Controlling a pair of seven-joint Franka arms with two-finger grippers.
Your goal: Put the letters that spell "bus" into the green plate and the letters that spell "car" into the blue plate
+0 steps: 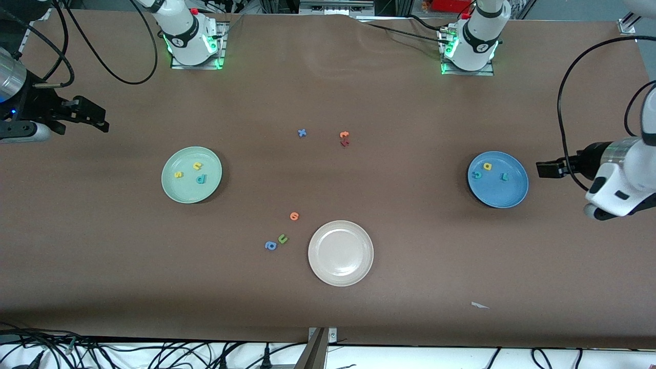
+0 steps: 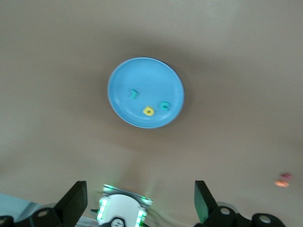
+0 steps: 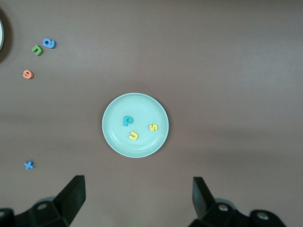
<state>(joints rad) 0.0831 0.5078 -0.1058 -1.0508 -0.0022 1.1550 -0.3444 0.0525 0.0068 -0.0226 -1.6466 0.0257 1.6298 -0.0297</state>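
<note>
You see teal b (image 1: pixel 201 179), u, s on green plate (image 1: pixel 177 192); c, a, r on blue plate (image 1: pixel 515 197); left gripper (image 1: pixel 544 169), right gripper (image 1: pixel 100 119) both wide, empty; risk: reaching again knocks plate, spills letters toward 6 o'clock.

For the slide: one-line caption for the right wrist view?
Open right pincer above the green plate holding teal b, yellow u, yellow s.

beige-white plate (image 3: pixel 1 38): in the right wrist view cut by the frame edge, only a sliver of rim shows.
orange letters (image 2: pixel 282 181): in the left wrist view a blurred smudge well off from the left gripper (image 2: pixel 140 203), shape unreadable.
right gripper (image 3: pixel 138 201): finger bases cut off by the picture's edge.
white scrap (image 1: pixel 479 305): too small to identify.
</note>
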